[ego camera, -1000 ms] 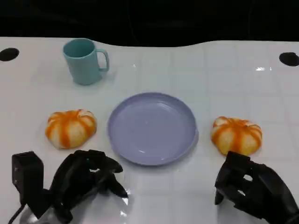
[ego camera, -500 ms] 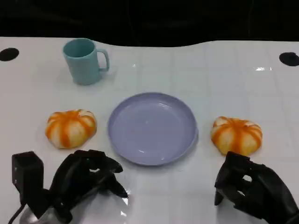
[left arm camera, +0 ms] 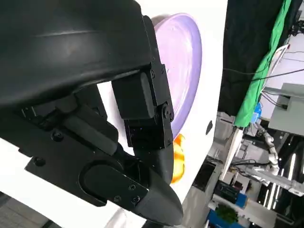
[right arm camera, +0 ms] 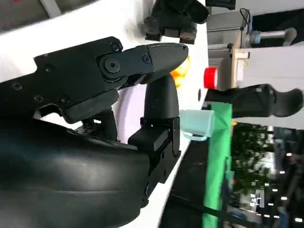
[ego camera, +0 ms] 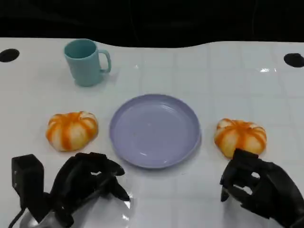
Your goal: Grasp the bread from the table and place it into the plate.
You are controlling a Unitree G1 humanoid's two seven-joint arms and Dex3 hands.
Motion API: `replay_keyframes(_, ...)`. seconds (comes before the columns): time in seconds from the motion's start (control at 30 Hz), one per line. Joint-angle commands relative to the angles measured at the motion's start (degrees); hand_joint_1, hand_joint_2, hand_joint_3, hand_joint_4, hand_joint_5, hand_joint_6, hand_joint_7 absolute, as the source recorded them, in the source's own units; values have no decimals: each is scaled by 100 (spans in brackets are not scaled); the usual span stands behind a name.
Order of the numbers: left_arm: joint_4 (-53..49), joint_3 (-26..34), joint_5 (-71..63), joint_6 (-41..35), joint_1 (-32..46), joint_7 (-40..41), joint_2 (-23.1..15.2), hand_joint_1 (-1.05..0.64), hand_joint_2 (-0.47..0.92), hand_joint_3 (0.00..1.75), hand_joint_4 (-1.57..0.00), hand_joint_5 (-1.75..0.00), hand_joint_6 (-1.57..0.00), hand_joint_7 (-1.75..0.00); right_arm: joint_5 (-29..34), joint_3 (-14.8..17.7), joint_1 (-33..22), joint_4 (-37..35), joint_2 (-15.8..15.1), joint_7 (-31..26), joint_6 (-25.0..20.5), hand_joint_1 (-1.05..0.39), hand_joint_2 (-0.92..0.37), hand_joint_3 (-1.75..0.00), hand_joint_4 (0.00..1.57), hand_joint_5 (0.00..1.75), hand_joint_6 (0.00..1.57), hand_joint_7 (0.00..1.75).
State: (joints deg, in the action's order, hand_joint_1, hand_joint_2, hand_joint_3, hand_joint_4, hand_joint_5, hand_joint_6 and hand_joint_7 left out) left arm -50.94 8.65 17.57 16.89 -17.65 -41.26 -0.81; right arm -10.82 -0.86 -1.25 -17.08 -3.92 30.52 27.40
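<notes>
Two orange-striped bread buns lie on the white table, the left bread (ego camera: 72, 130) and the right bread (ego camera: 240, 137), on either side of a lavender plate (ego camera: 155, 130) with nothing on it. My left hand (ego camera: 88, 183) hovers low over the table, just in front of the left bread, with its fingers loosely spread and holding nothing. My right hand (ego camera: 259, 187) hovers close in front of the right bread and is also empty. The left wrist view shows my left hand (left arm camera: 118, 123), the plate (left arm camera: 185, 61) and a sliver of bread (left arm camera: 178, 156). Beyond my right hand (right arm camera: 118, 95) in the right wrist view, a bit of bread (right arm camera: 181, 70) is visible.
A teal cup (ego camera: 87, 61) stands at the back left, its handle pointing right; it also appears in the right wrist view (right arm camera: 199, 123). Black round holes sit at the far table corners (ego camera: 9, 55) (ego camera: 294, 60). The table's far edge meets a dark background.
My right hand has crept slightly forward, closer to the right bread. The left hand, both breads, the plate and the cup are unmoved.
</notes>
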Motion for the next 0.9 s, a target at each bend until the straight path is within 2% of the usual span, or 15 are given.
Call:
replay_keyframes(0.03,-106,14,-65,-44,56,27,-75,-105,79,0,-150,-59,-157,-20,262,123,151,95,-251,-212,370,-55,-92,-21,47,140,43,98)
replay_keyframes(0.13,-157,6,-85,-44,24,48,-77,-105,79,0,-151,-60,-157,-21,671,149,232,129,-409,-477,680,-50,-92,-18,47,114,42,66)
replay_keyframes(0.33,-187,17,-62,-36,13,20,-58,-105,79,0,-150,-59,-157,-21,2009,202,361,542,-920,-1217,1168,-52,-92,-10,28,87,38,31)
replay_keyframes(0.47,-160,2,-77,-39,26,29,-64,-105,78,0,-150,-59,-157,-20,2852,236,361,845,-1242,-1738,1185,-59,-92,-11,23,74,37,14)
replay_keyframes(0.6,-136,-3,-83,-53,32,64,-55,-105,78,0,-150,-59,-157,-20,3698,228,325,1378,-1503,-2085,748,-70,-92,-12,18,61,32,4)
replay_keyframes(0.7,-176,9,-76,-17,9,39,-60,-105,79,0,-150,-59,-157,-20,4238,181,344,1694,-1623,-2245,303,-73,-92,-7,18,43,26,1)
replay_keyframes(0.9,-206,43,-39,-40,-9,13,-67,-105,78,0,-151,-59,-157,-22,5249,-92,607,1693,-1857,-2722,-201,-76,-91,-2,16,31,20,0)
